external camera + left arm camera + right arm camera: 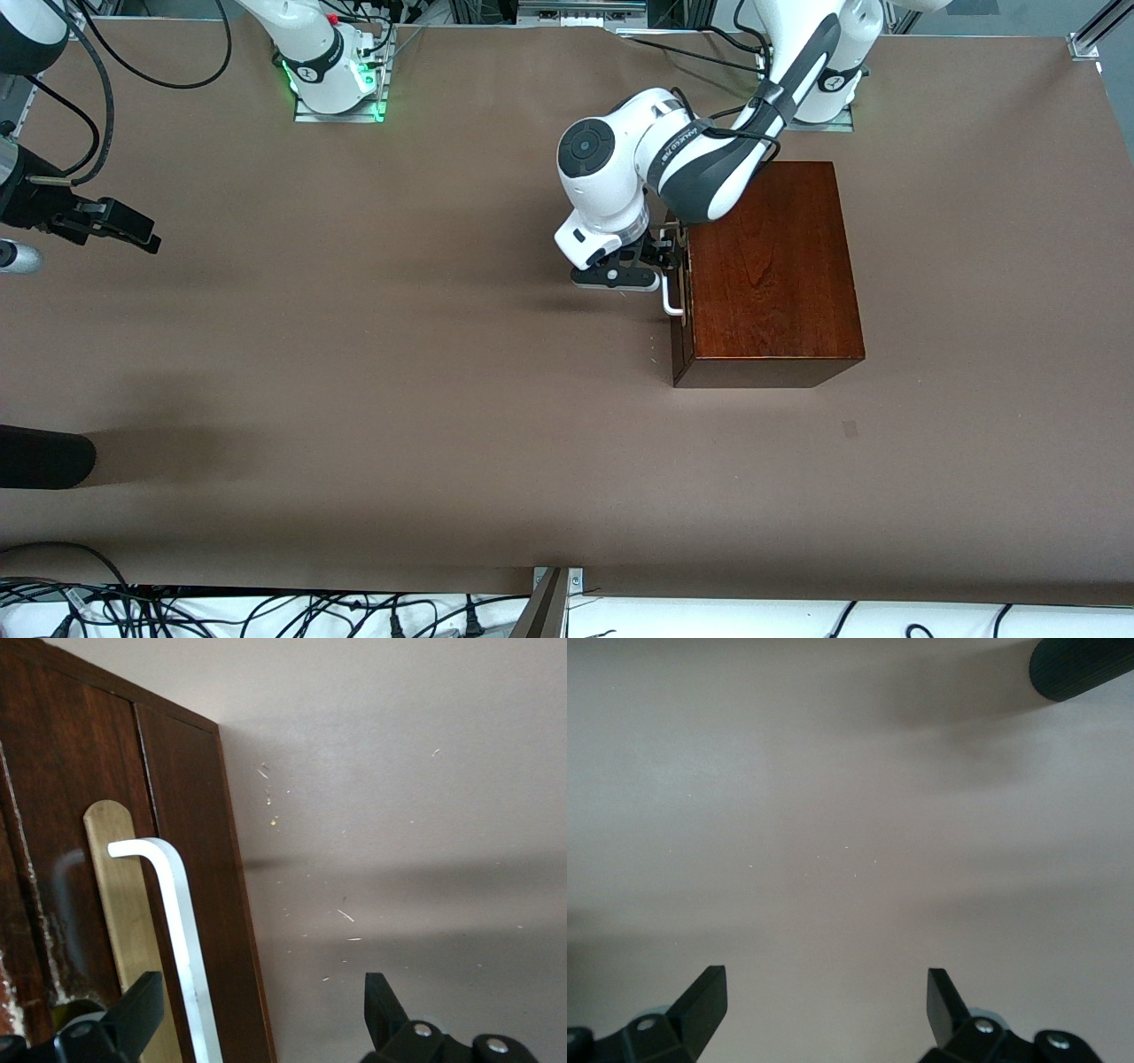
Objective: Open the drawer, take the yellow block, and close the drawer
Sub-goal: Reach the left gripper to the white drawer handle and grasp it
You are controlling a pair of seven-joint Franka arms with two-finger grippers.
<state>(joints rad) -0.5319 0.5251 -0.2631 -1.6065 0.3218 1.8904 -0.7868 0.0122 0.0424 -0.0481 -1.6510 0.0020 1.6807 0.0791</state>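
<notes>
The dark reddish-brown wooden box (pixel 772 266) stands toward the left arm's end of the table. Its drawer (pixel 80 797) looks shut, with its front facing the right arm's end. My left gripper (pixel 671 255) is open at that front. In the left wrist view the white U-shaped handle (pixel 177 930) passes between the left gripper's (pixel 261 1005) fingers, close to one finger (pixel 142 1005) and untouched by the other. My right gripper (pixel 146 237) waits open over bare table at the right arm's end, with nothing between the fingers of the right gripper (pixel 824 1001). The yellow block is hidden.
A brass plate (pixel 124 904) backs the handle. A black cylinder (pixel 44 456) juts in over the brown table (pixel 399 372) at the right arm's end, nearer the front camera; the right wrist view also shows the black cylinder (pixel 1085 669). Cables (pixel 266 611) lie along the front edge.
</notes>
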